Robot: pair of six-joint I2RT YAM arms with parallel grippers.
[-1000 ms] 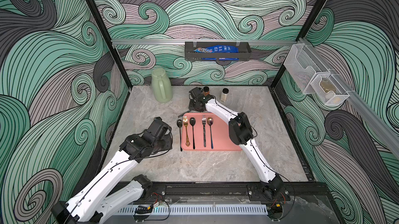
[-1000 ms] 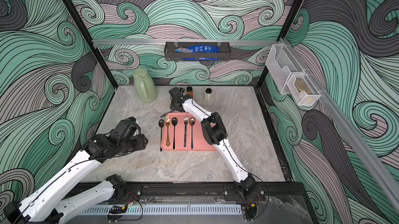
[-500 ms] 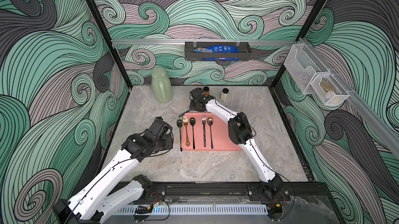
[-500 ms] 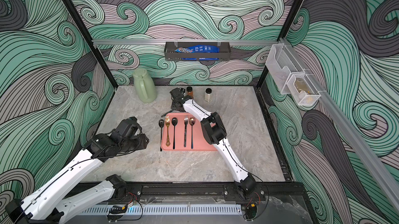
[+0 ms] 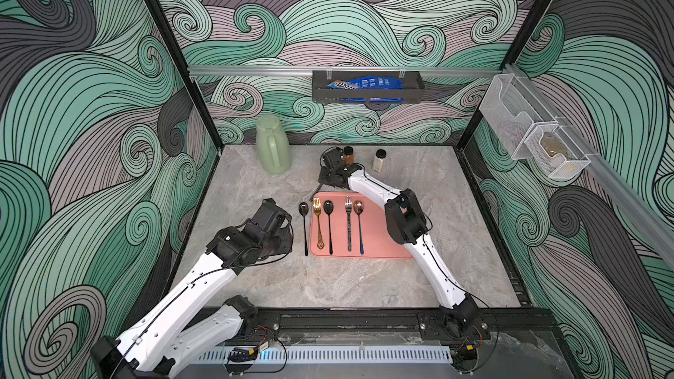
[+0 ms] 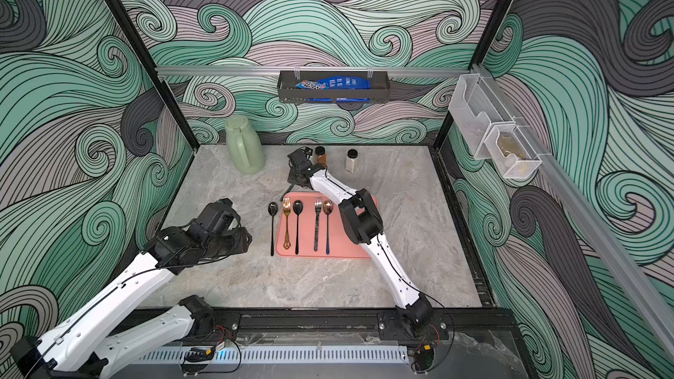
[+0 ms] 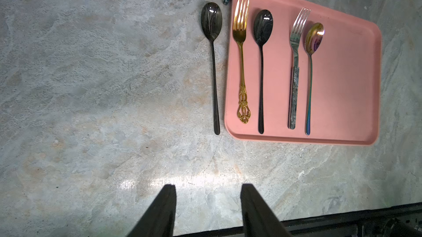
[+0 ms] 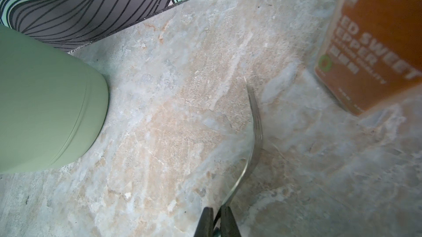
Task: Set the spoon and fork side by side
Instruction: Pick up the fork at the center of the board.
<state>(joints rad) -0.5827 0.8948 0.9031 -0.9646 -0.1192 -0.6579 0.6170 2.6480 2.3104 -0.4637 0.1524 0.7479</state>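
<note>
The right fingers [image 8: 226,222] were clamped on the thin neck of a fork [image 8: 254,128], seen edge-on in the right wrist view, its tines curving toward the tabletop [image 8: 159,121]. Whether the tips touched it could not be told. In both top views the wrist body hid those fingers and the tines. Only the fork's dark handle [image 5: 316,191] poked out, just off the 11 o'clock corner of the pink tray [image 5: 383,242]. The left wrist view cut that handle off at the frame edge.

On the tray lay a gold fork [image 5: 318,224], a black spoon [image 5: 329,220], a silver fork [image 5: 349,224] and an iridescent spoon [image 5: 359,224], all parallel, heads toward 12 o'clock. A second black spoon [image 5: 304,224] lay on the tabletop just beside the tray at 9 o'clock.

The left fingers [image 7: 164,210] stood apart with nothing between them, over bare tabletop well off the tray toward 8 o'clock. The arm covered them in the top views.

The orange spice jar [image 8: 376,41] was blurred and cropped, its label only partly readable. A green jug [image 5: 272,147] stood at 11 o'clock, also cut off in the right wrist view.
</note>
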